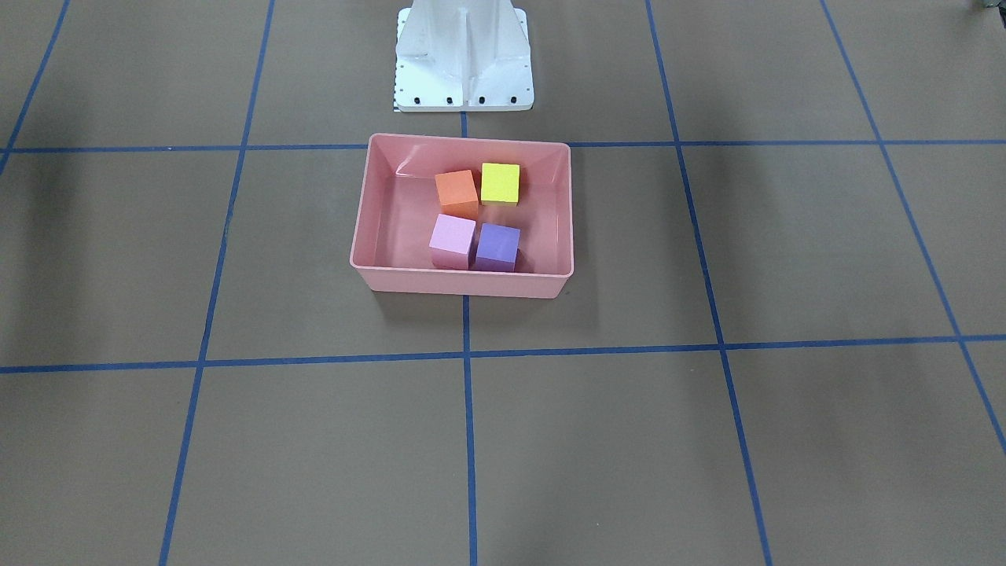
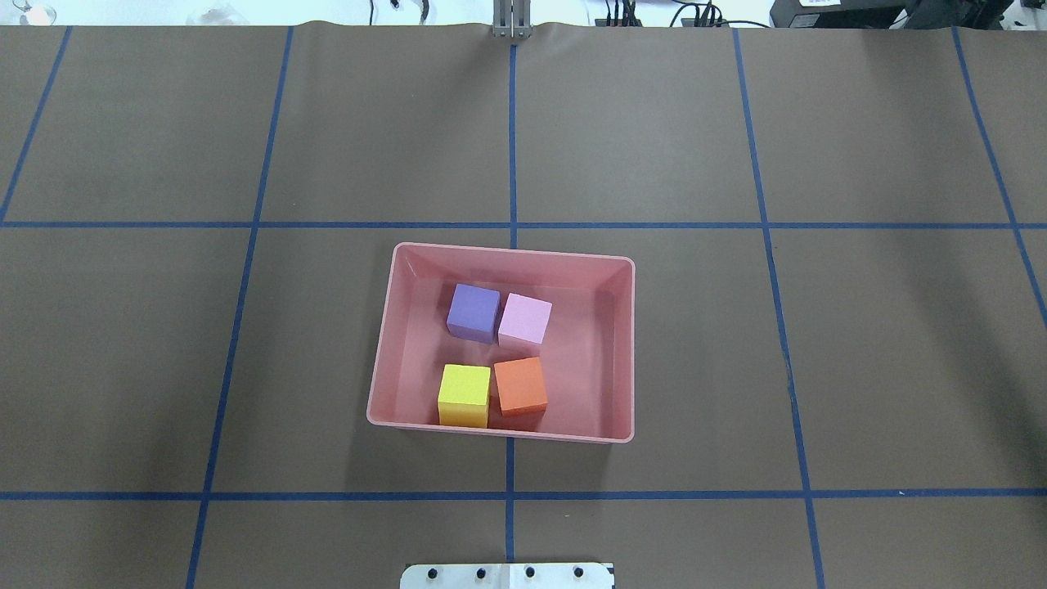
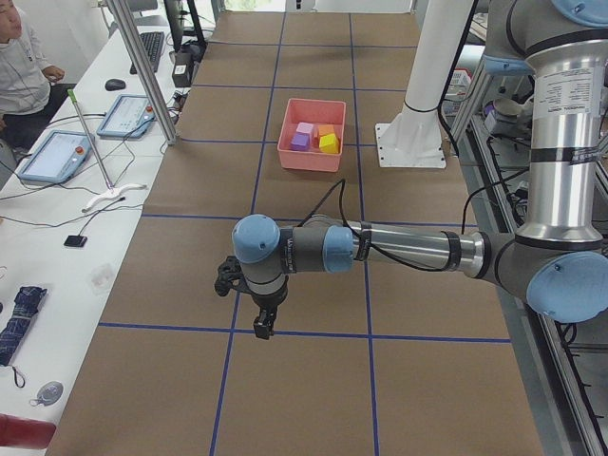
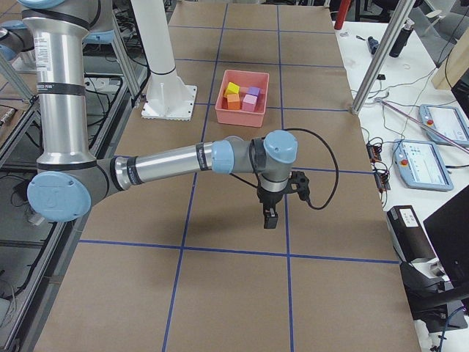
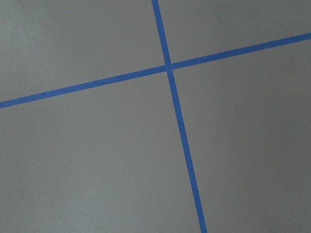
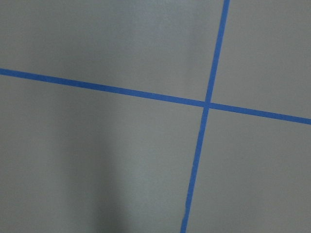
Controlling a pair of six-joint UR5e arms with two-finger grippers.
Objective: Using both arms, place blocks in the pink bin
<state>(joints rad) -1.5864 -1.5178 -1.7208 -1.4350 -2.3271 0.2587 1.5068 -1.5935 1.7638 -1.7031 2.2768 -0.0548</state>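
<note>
Nearest in the side views: left claw (image 3: pixel 261 321) and right claw (image 4: pixel 270 217), each hanging over bare worktop (image 2: pixel 818 368), well apart from the pink bin (image 2: pixel 515 251). Opening of either claw: cannot tell from these views; no block visible in either.

Farther on, inside the bin, robot side first: yellow block (image 2: pixel 465 391) just beside orange block (image 2: pixel 520 385); beyond these, purple block (image 2: pixel 474 312) against light pink block (image 2: pixel 525 319).

Judged step: placing complete, all four in the bin. Next move: no further pick called for; at most, confirm the count and keep both arms away from the bin.
</note>
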